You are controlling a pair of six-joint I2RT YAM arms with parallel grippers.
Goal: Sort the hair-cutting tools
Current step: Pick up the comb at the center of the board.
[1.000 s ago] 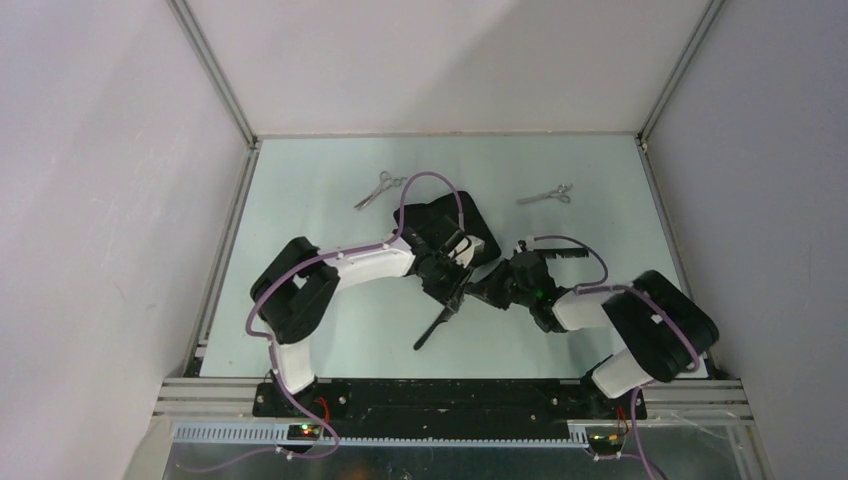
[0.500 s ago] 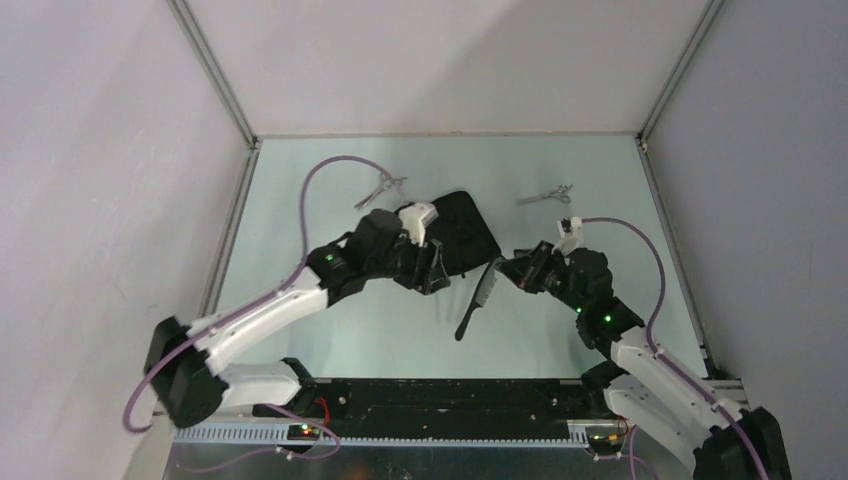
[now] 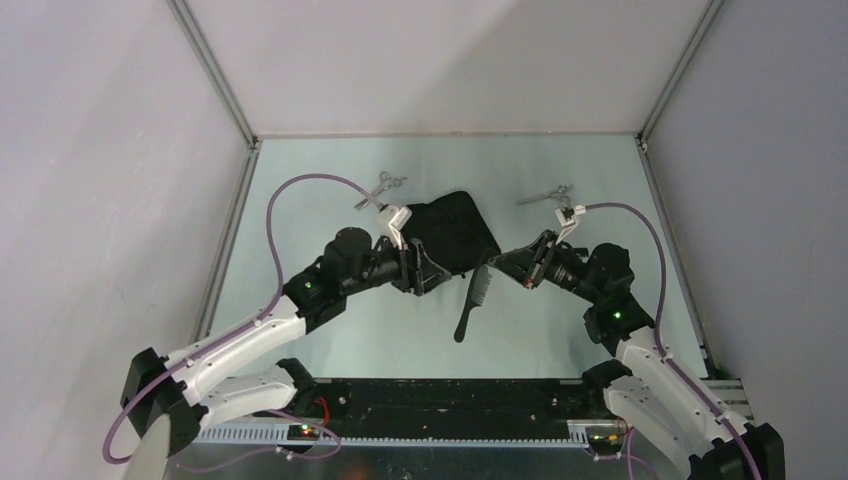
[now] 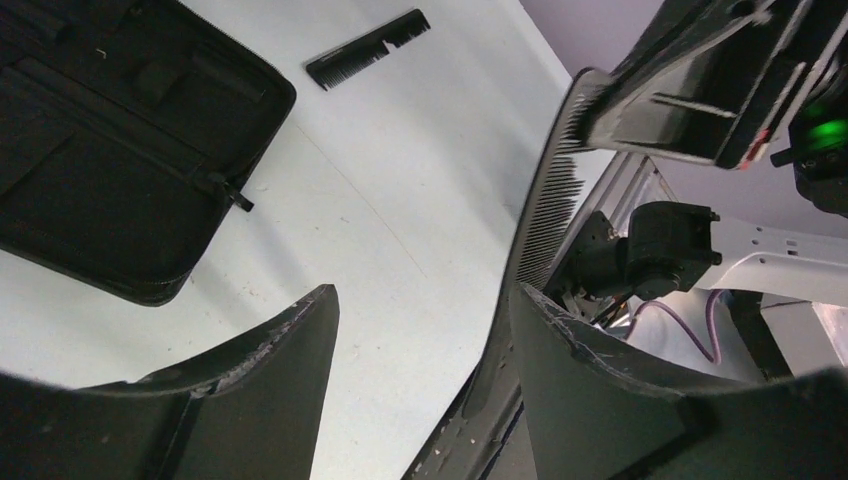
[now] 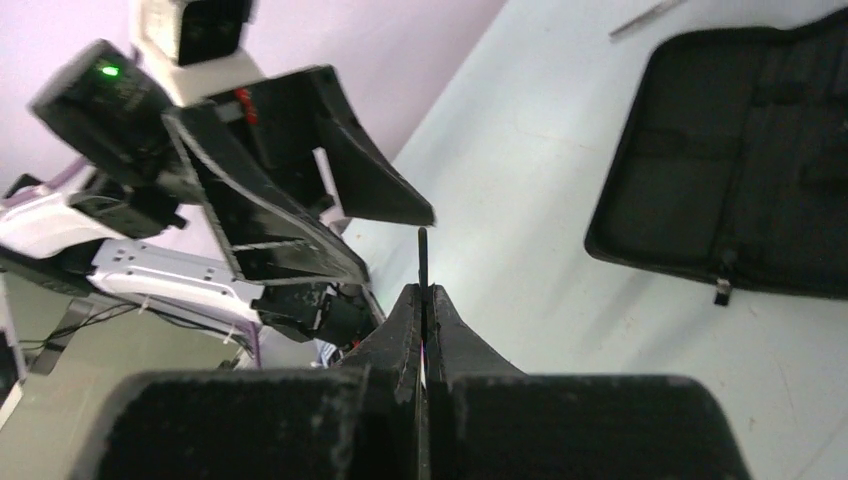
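Note:
My right gripper (image 3: 507,266) is shut on the toothed end of the black handled comb (image 3: 472,303), which hangs down toward the near edge. In the right wrist view the comb (image 5: 423,258) shows edge-on between the shut fingers (image 5: 423,297). My left gripper (image 3: 425,266) is open and empty just left of the comb, whose teeth (image 4: 545,215) run past its right finger. The flat black comb (image 4: 365,48) lies on the table to the right of the case. Two silver scissors (image 3: 380,188) (image 3: 548,195) lie at the back.
The open black zip case (image 3: 455,228) lies behind both grippers, seen also in the left wrist view (image 4: 110,170) and the right wrist view (image 5: 740,160). Metal rails edge the table on the left (image 3: 225,240) and right (image 3: 665,230).
Both arms have stretched out and risen. The handled comb has moved right and now hangs from my right gripper. My left gripper has drawn a little to the left of it.

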